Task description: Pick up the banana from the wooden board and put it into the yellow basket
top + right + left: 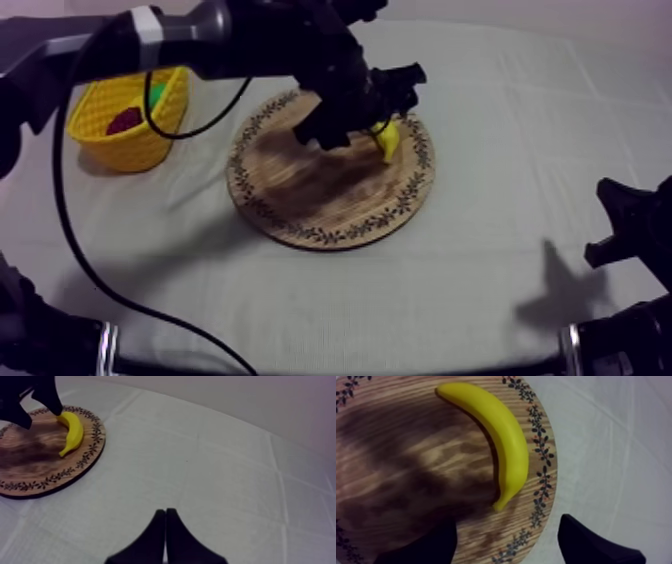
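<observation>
1. The banana point(508, 443) lies flat on the wooden board point(320, 200), at its right side just inside the patterned rim and curving along it. It is not lifted.
2. My left gripper point(506, 526) hovers over it, fingers spread with nothing held. The banana's tip points into the gap between them. I judge this line-up is for dropping straight down and pinching across the narrow body.
3. The board sits mid-table and the yellow basket point(130, 150) stands far left, well apart from it. The carry therefore goes left, back across the board. A small red fruit point(125, 121) lies inside, and I judge there is room enough.
4. My right gripper point(165, 513) rests near right over bare cloth point(225, 476), fingers pressed together on nothing. I judge it is parked clear of the left arm's route.
5. Views:
   - The left wrist view gives the finger gap and the banana's full curve. In the top view the arm covers most of that, leaving a bit of yellow.
   - The top view gives the basket and its contents.
   - The right wrist view gives a side look, with the left gripper above the board at the banana's far end.
</observation>
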